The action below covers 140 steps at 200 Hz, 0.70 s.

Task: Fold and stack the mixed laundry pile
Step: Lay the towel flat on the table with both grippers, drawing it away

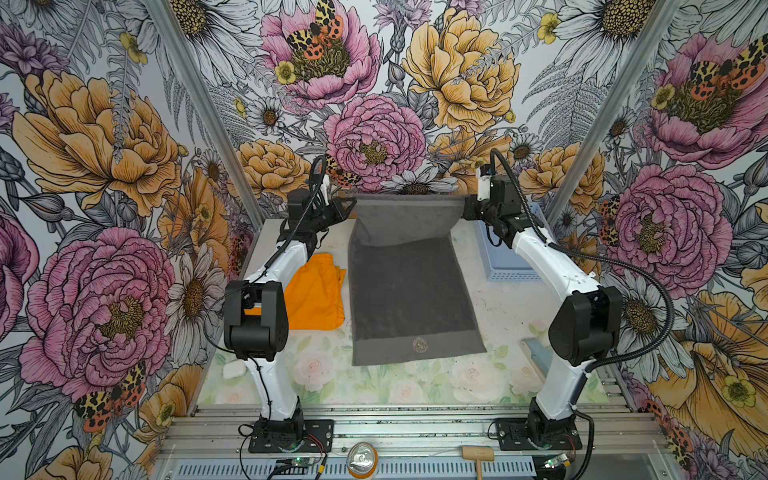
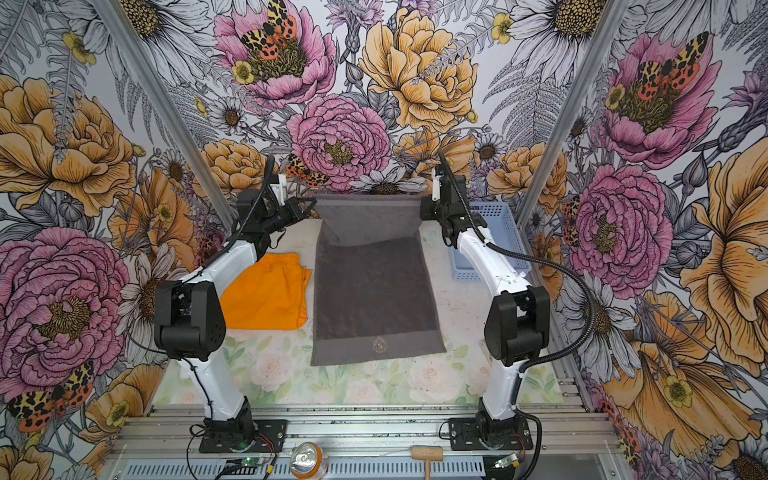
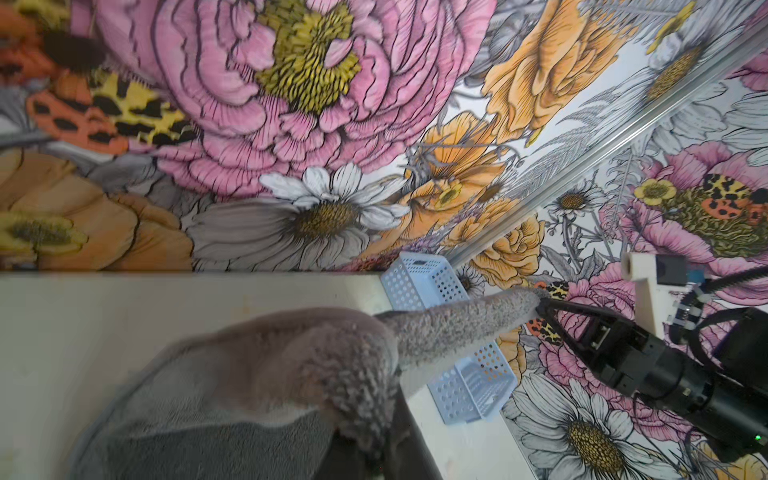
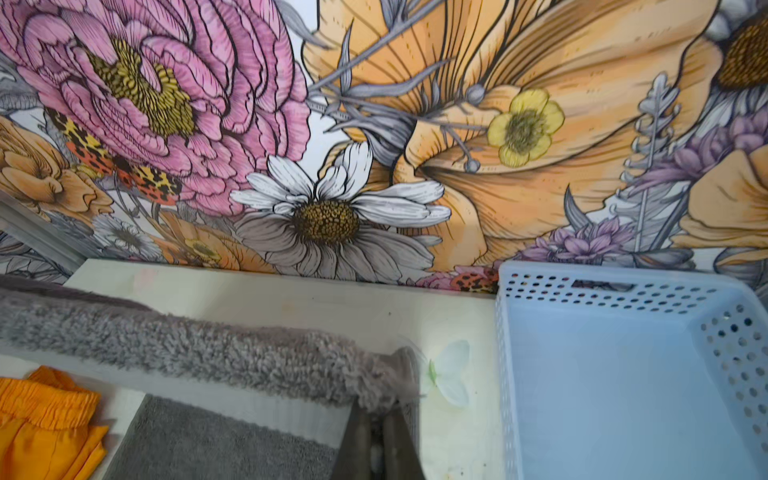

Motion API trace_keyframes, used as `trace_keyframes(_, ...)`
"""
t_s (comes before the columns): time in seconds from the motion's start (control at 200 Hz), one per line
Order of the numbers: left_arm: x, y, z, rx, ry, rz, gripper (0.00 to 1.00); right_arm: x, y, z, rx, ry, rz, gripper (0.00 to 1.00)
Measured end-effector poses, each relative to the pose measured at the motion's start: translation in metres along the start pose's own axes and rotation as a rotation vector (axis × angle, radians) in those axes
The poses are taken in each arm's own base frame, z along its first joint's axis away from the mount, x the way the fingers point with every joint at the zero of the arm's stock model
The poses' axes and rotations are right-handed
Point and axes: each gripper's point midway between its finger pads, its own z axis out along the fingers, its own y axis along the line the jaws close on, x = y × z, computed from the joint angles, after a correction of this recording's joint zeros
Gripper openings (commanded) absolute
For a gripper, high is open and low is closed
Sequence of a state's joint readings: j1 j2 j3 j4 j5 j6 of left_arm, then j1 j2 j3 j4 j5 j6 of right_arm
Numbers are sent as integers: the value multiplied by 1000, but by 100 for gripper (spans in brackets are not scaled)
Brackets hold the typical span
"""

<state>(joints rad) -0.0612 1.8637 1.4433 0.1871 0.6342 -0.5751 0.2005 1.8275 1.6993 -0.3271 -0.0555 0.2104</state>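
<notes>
Tightly left claw [image 1: 353, 202], right claw [image 1: 465, 206] pinch towel [image 1: 409, 291] far corners.

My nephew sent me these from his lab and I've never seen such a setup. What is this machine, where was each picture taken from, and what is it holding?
These are two robot arms mounted at the near edge of a table, inside a booth with flowered walls. Two pictures come from two cameras overhead and show the whole scene; the other two come from a small camera on each arm's wrist. On the table lie orange shorts on the left, a dark grey towel in the middle and a pale blue basket at the far right. The left gripper and right gripper are each shut on a far corner of the towel, holding that edge raised while the rest lies flat.
</notes>
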Motion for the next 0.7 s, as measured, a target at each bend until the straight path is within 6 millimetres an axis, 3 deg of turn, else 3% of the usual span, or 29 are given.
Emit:
trace_keyframes(0.09,21,2,-15,-24,32,-33,0,19,2,-12,-20,32,14,0)
trace_keyframes(0.345,50,-31,-64,-34,59,-41,0,60,11,-54,-79,76,74,0)
trace_keyframes(0.555,104,-29,-87,-106,144,-94,0,110,7,-71,-79,163,123,0)
trace_keyframes(0.7,134,-26,-105,-150,179,-117,0,127,8,-78,-93,201,147,0)
